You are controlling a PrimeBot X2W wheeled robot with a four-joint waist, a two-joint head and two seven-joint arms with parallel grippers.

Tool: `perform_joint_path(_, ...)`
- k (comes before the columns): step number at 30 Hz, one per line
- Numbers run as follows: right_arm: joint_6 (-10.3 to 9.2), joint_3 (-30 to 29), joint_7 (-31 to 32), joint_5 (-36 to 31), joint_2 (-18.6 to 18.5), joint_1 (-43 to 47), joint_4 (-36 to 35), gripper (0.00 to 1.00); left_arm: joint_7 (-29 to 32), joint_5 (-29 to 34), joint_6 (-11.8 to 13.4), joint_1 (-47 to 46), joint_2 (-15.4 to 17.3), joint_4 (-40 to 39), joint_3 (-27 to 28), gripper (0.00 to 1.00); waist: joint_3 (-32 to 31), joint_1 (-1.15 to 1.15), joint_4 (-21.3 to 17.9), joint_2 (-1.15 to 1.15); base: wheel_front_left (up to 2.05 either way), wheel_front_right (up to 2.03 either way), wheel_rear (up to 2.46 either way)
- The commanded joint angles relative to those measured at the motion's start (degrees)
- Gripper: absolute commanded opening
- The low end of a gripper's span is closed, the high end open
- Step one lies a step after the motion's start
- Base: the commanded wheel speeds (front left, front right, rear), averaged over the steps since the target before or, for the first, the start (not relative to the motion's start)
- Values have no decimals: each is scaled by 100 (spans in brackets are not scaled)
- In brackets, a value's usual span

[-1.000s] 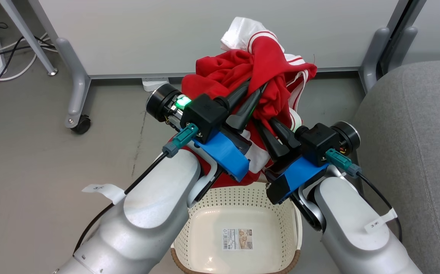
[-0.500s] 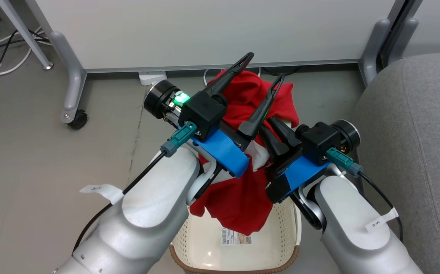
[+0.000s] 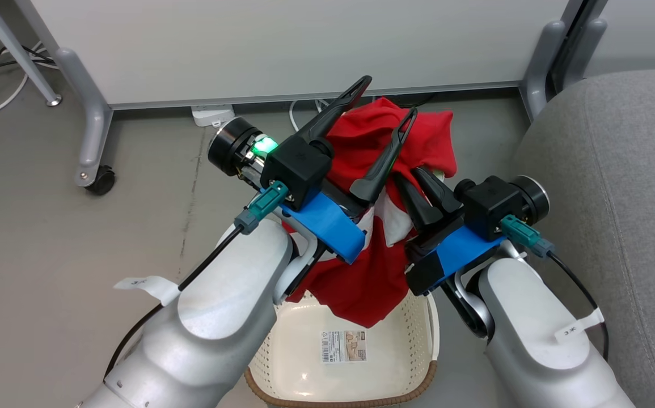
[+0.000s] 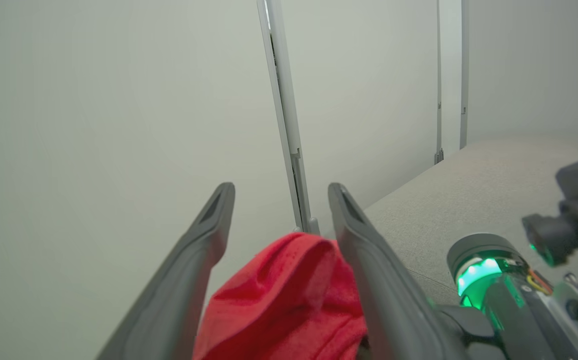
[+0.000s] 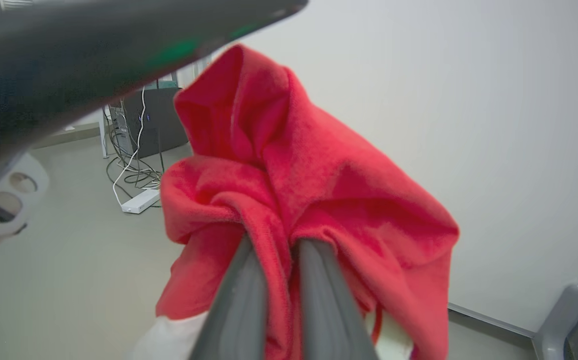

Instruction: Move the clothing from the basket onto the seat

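The clothing (image 3: pixel 372 283) is lifted out of the basket (image 3: pixel 426 326), but its lowest fold hangs over the opening, and I cannot tell if it is fully clear of the rim. The right gripper (image 3: pixel 418 190) has its jaws pressed together on a bunch of the red fabric. The left gripper (image 3: pixel 388 97) has its jaws apart, with fabric between them but not pinched. The clothing is not yet on the seat (image 3: pixel 616 170) at the robot's right, so I judge the carry across and the release are left to do.
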Motion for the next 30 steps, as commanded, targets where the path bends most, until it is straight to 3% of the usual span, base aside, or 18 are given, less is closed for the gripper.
perform_joint_path(1,3,-48,-24,-34,-15,48,-44,0,-15,19,1,49,33,-16,45,100,20,0,-41,0,0,0,0)
perform_joint_path(13,3,-647,-25,-369,-15,298,-292,0,-15,103,14,86,93,-61,62,100,184,0,-434,0,0,0,0)
perform_joint_path(30,3,-1599,-25,-834,-11,787,-939,0,-16,137,-15,38,230,20,-66,100,398,0,-1276,0,0,0,0)
